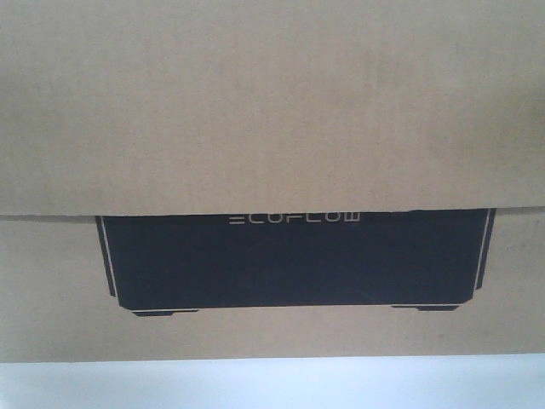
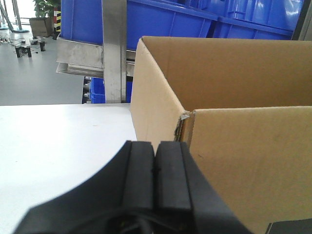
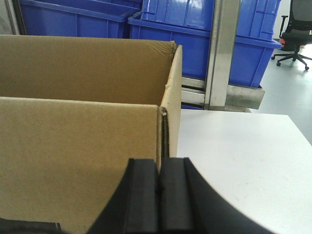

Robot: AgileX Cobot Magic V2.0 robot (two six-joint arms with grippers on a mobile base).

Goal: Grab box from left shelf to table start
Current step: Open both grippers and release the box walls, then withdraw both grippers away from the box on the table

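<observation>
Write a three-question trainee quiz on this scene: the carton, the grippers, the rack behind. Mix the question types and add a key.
1. True or false: the box rests on the white table with its top flaps open.
2. Multiple choice: in the wrist views, the left gripper and right gripper are
A. both wide open
B. both shut, each near a front corner of the box
C. one open, one shut
3. Fill in: the bins on the left shelf behind the box are coloured ____.

Key: 1 true; 2 B; 3 blue.
</observation>
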